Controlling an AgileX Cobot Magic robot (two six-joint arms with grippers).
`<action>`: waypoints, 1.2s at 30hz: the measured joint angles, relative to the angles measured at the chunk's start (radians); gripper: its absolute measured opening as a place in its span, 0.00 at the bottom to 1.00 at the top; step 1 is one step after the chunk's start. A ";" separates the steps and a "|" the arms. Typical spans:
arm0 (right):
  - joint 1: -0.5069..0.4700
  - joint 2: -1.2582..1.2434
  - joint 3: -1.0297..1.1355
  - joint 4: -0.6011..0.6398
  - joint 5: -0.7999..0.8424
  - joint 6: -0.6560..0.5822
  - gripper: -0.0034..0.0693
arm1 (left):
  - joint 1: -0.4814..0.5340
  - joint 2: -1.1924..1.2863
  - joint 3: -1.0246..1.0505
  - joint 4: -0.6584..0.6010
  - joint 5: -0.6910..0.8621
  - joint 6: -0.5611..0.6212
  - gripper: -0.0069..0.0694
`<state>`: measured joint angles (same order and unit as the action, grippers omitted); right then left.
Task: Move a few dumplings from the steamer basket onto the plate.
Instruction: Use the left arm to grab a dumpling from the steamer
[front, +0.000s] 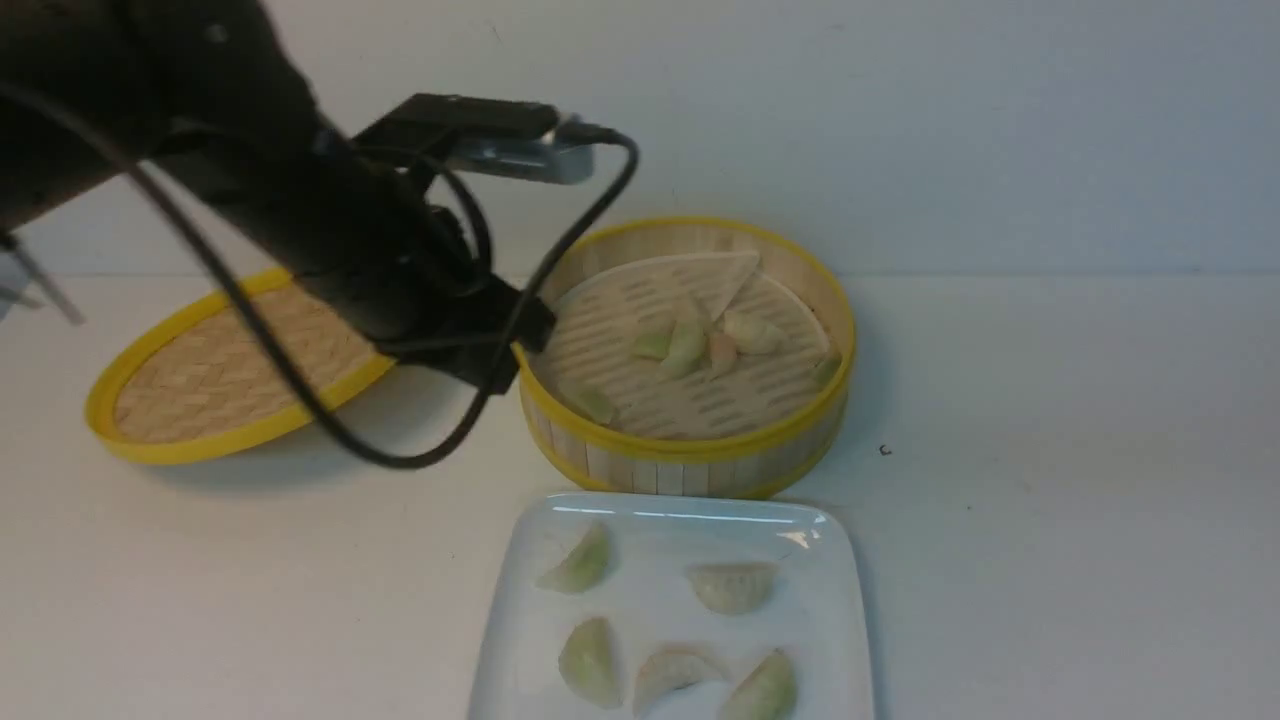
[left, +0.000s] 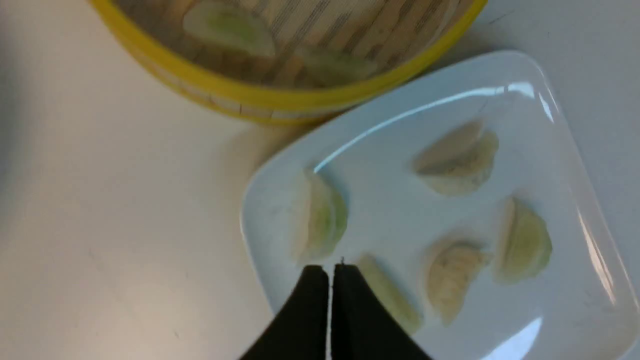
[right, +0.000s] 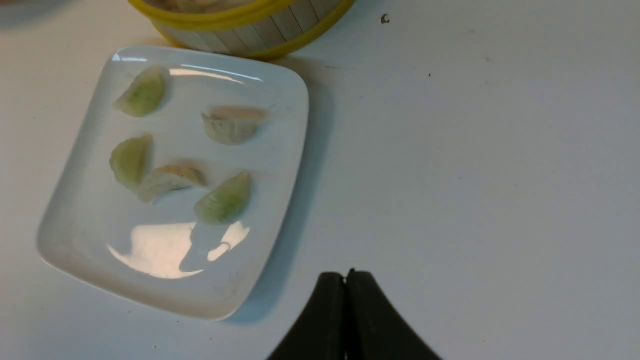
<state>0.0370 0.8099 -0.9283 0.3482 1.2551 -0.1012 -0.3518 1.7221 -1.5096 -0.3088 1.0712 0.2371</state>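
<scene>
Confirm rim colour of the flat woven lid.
Flat woven bamboo lid: yellow rim, tan weave; front view shows it best.

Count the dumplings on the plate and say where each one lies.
5, all on the plate: far-left green dumpling, far-right whitish dumpling, near-left green dumpling, near-middle whitish dumpling, near-right green dumpling. None looks hidden.

- Right half, front view: bare table (front: 1080, 480), open.
- Upper left: left arm (front: 330, 240) covers lid (front: 200, 380) edge and steamer basket (front: 690, 470) left rim.
- Lower centre: plate (front: 660, 540) just beside basket.
</scene>
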 joint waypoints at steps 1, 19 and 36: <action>0.000 0.000 0.000 0.000 0.001 0.000 0.03 | -0.010 0.032 -0.049 0.013 0.014 0.000 0.08; 0.000 0.000 0.000 -0.003 0.004 0.000 0.03 | -0.035 0.486 -0.424 0.158 -0.042 0.022 0.64; 0.000 0.000 0.000 0.015 0.005 0.001 0.03 | -0.062 0.587 -0.426 0.216 -0.076 0.061 0.81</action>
<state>0.0370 0.8099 -0.9283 0.3636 1.2599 -0.1003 -0.4140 2.3087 -1.9358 -0.0926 0.9954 0.2982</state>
